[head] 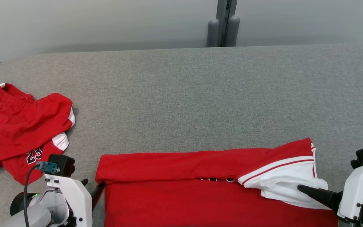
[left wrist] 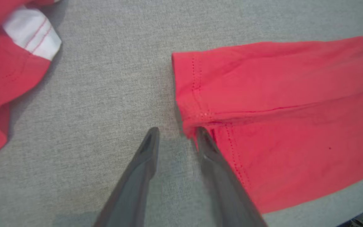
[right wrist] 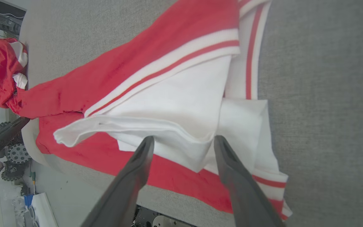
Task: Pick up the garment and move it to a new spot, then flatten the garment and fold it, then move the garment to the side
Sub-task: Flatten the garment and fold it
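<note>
A red garment point(head: 200, 186) with white striped trim lies partly folded along the near edge of the grey table point(head: 181, 94). Its folded red hem corner point(left wrist: 194, 94) sits just beyond my left gripper point(left wrist: 176, 134), which is open, the right finger touching the cloth edge. In the head view the left gripper point(head: 93, 187) is at the garment's left corner. My right gripper point(right wrist: 183, 140) is open over the white sleeve part point(right wrist: 181, 110), its fingers on either side of a raised white fold. In the head view a dark finger point(head: 314, 193) of the right gripper rests on that white cloth point(head: 285, 183).
A second red garment point(head: 20, 129) with white trim and the number 23 lies crumpled at the table's left point(left wrist: 8, 63). Two grey posts point(head: 223, 31) stand behind the far edge. Bare grey table surface stretches across the middle and right.
</note>
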You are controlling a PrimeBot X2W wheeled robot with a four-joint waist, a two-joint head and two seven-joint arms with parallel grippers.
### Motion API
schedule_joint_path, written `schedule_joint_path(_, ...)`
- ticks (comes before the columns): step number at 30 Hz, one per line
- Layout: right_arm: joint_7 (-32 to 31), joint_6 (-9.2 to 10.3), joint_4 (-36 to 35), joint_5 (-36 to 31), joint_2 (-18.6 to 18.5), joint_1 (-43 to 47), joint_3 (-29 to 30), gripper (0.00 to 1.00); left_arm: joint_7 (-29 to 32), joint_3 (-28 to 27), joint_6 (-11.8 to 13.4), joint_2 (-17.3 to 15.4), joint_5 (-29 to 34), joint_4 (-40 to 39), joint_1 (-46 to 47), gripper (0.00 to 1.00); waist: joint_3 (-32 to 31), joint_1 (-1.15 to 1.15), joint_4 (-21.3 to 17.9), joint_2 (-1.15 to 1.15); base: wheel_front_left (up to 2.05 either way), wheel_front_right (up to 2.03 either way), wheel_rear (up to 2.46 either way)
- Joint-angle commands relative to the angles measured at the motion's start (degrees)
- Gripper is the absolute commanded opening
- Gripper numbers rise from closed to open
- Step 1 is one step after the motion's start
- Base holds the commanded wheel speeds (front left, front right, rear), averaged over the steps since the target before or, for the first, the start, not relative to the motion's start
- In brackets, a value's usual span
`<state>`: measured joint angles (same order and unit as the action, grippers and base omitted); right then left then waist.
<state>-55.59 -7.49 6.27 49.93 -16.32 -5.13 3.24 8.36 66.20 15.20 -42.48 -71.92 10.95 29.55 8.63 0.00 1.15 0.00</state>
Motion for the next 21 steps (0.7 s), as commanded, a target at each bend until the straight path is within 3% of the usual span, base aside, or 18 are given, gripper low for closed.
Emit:
schedule_joint_path(1,-0.4,-0.02,-0.8,-0.2,0.4,0.9,0.6,1.00,0.1,0.1,0.1,-0.3,-0.3,0.2,-0.7,1.00,-0.1,0.00,-0.1,0.00,0.00,0.00,0.00)
schedule_joint_path(13,-1.4,-0.02,-5.2,1.1,1.8,5.2,3.4,1.00,0.0,-0.3,1.1,-1.4,-0.9,-0.5,-1.3,1.00,-0.7,0.00,-0.3,0.00,0.00,0.00,0.00)
schedule_joint_path(21,1.1,-0.02,-10.4,1.3,3.4,9.1,5.8,1.00,-3.3,-1.8,3.6,-3.3,-0.3,-4.7,-2.8,1.00,-2.9,0.00,-0.9,0.00,0.00,0.00,0.00)
